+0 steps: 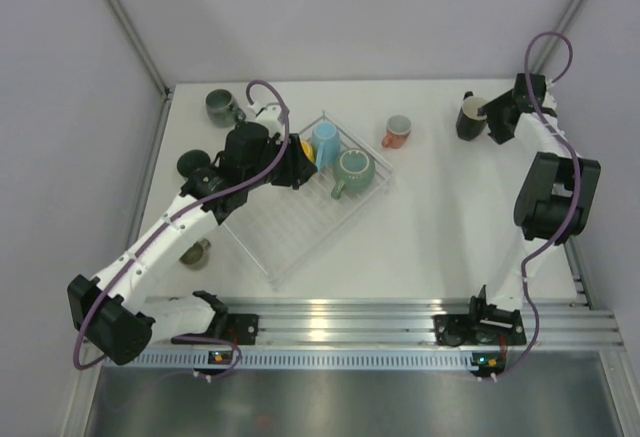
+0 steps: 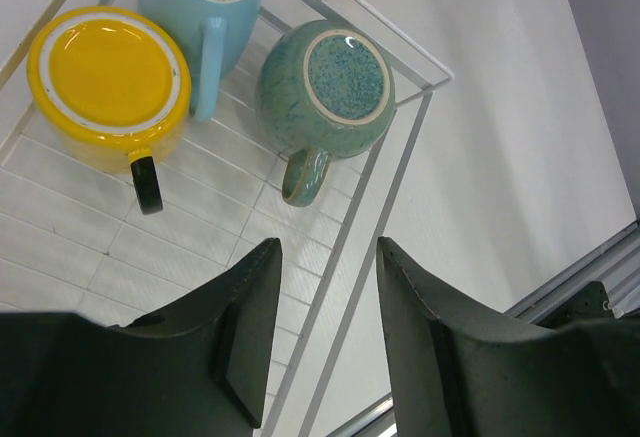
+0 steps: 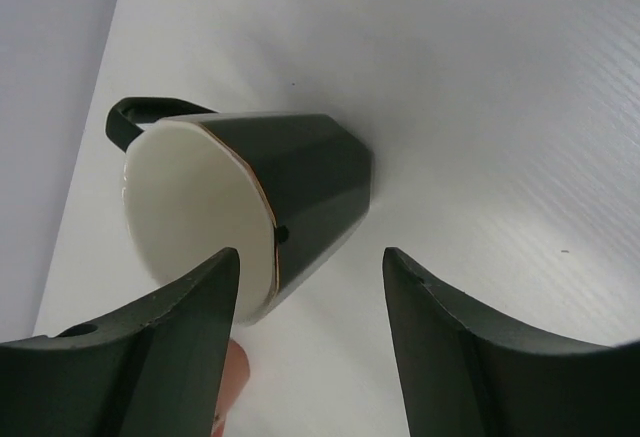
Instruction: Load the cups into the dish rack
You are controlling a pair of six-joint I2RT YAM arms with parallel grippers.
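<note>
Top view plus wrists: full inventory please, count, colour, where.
rack: 1, clear, left of centre on the table
yellow cup: 1, in the rack, far end, upside down
light blue cup: 1, in the rack beside the yellow one
teal-green cup: 1, in the rack, upside down
pink cup: 1, on the table right of the rack
grey-green cup: 1, dark, far left corner
olive cup: 1, small, near left of the rack
black cup: 1, cream inside, far right
table: 1, white
left hand: open, empty, over the rack
right hand: open, at the black cup
</note>
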